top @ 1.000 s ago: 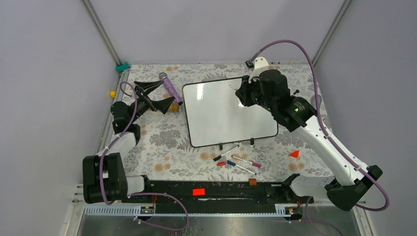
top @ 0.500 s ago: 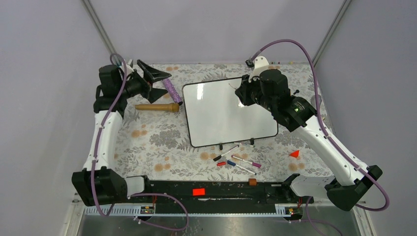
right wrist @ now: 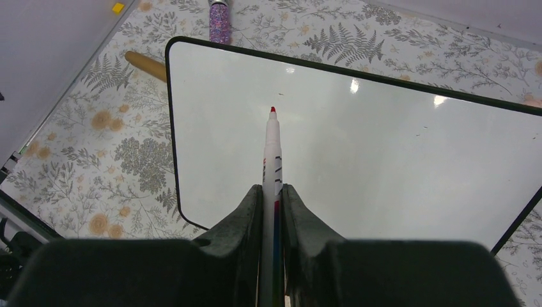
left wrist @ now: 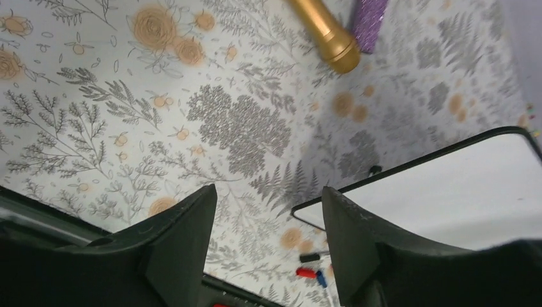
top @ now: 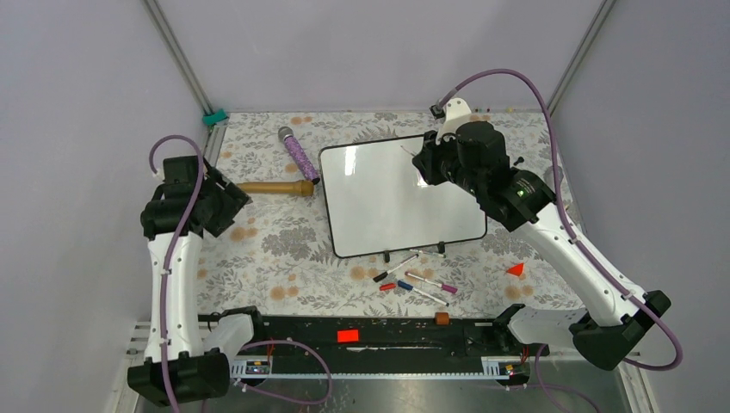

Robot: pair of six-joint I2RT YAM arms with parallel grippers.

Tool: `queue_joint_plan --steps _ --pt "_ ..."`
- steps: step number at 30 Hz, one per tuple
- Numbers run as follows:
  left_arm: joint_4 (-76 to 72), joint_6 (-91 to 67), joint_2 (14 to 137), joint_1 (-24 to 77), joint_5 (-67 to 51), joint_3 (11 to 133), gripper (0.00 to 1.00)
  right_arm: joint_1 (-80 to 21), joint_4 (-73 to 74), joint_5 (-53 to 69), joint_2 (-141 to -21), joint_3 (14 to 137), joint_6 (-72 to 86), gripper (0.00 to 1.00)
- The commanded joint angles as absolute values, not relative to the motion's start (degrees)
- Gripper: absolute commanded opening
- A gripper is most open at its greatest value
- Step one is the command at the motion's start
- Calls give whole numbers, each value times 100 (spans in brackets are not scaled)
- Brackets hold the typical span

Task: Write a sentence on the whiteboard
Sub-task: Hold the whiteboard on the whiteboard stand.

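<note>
The whiteboard (top: 392, 206) lies in the middle of the table, and its white face is blank. No red letters of the sentence show on it. My right gripper (top: 425, 169) hovers over the board's far right part, shut on a white marker with a red tip (right wrist: 273, 147). In the right wrist view the right gripper (right wrist: 273, 192) points the tip at the bare whiteboard (right wrist: 396, 160). My left gripper (top: 239, 203) is open and empty, left of the board. In the left wrist view the left gripper (left wrist: 268, 192) is above the flowered cloth, with a corner of the whiteboard (left wrist: 460, 192) at the right.
A wooden handle (top: 275, 187) and a purple glitter stick (top: 299, 155) lie left of the board's far corner. Several loose markers (top: 415, 281) lie in front of the board. A red cone (top: 516, 269), a brown block (top: 442, 318) and a green clip (top: 213, 116) sit near the edges.
My left arm has swung up and then back to the left, away from the wooden handle, and its gripper now hangs lower. The right arm and its marker have stayed still.
</note>
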State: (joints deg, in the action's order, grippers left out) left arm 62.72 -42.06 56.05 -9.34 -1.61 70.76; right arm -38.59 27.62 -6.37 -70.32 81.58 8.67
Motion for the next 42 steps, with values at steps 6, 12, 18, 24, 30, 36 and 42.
queue_joint_plan --steps 6,12,18,24,30,36,42 --pt "6072 -3099 6554 343 -615 7772 99 -3885 2459 -500 -6755 8118 840 0" --pt "4821 -3320 6746 776 -1398 7213 99 -3893 2485 -284 -6724 8093 772 0" --pt "3949 -2738 7281 782 -2620 7136 99 -3888 2507 -19 -6807 8088 719 0" --pt "3236 -2493 7583 780 -2759 6981 99 -3890 2654 201 -6952 8218 808 0" --pt "2580 -2320 7946 778 -3050 6742 99 -3891 2695 172 -6975 8234 751 0" --pt "1731 -2055 8362 782 -3730 6568 91 -3889 2728 179 -7061 8329 628 0" --pt "1328 -1752 8533 782 -4367 6557 86 -3889 2804 293 -7210 8445 428 0"
